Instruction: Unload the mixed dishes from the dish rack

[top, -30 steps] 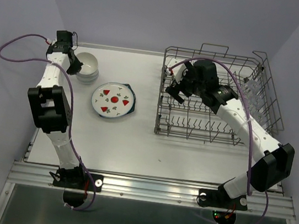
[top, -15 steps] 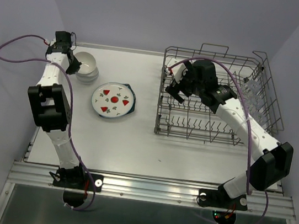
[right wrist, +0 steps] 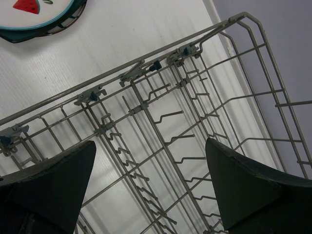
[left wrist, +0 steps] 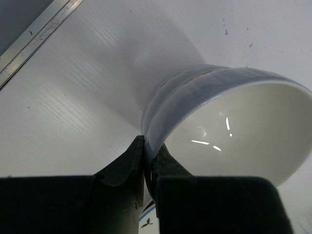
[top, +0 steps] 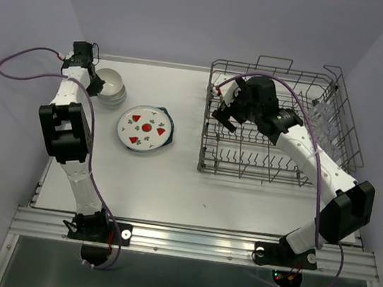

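Far left table (top: 171,183) corner: the left gripper (left wrist: 147,148) pinches a white bowl (left wrist: 229,122) by its rim, probably to stack it. The right gripper (right wrist: 151,165) is wide open and empty over the dish rack (right wrist: 146,66).

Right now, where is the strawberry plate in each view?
Top external: strawberry plate left of centre, between white bowls and dish rack.
Left wrist: only a leaf-printed sliver at the bottom edge, under the left claw.
Right wrist: plate in top left corner, beyond the rack's rim.
Shared landmark: the dark teal plate beneath it, in top and right wrist views.
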You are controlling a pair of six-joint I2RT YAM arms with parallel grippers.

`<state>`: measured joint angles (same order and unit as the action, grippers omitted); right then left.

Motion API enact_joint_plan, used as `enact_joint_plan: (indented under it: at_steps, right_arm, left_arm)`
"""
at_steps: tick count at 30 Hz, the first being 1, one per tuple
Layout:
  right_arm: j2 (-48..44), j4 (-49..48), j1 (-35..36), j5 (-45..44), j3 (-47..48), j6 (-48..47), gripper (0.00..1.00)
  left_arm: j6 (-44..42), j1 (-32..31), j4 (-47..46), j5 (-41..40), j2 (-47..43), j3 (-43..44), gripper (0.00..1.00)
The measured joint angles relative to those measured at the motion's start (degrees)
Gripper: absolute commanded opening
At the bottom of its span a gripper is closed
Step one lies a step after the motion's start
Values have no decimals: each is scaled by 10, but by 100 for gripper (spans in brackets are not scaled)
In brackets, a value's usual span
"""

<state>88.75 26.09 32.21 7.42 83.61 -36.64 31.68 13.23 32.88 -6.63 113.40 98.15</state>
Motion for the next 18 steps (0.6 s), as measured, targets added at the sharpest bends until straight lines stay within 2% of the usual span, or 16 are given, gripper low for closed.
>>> enact_joint_plan:
  at_steps: [3, 4, 6, 7, 9, 10, 14, 18]
  right_arm:
    - [0, 0, 0, 0, 0, 0, 100]
    - [0, 0, 0, 0, 0, 0, 100]
    - [0, 0, 0, 0, 0, 0, 100]
    - [0, 0, 0, 0, 0, 0, 100]
    - [0, 0, 0, 0, 0, 0, 100]
    - [0, 0, 0, 0, 0, 0, 100]
    - [0, 0, 0, 0, 0, -2, 100]
    - [0, 0, 0, 0, 0, -4, 100]
  left_arm:
    - [4, 0, 10, -2, 19, 24, 0]
    - [5, 0, 11, -3, 24, 28, 5]
    - [7, 0, 14, -3, 26, 30, 17]
    - [8, 0, 15, -2, 26, 30, 29]
    - [12, 0, 18, -3, 26, 31, 41]
    - [12, 0, 19, -1, 26, 32, 56]
    - [13, 0, 22, 4, 27, 33, 81]
    - [14, 0, 23, 10, 27, 37, 82]
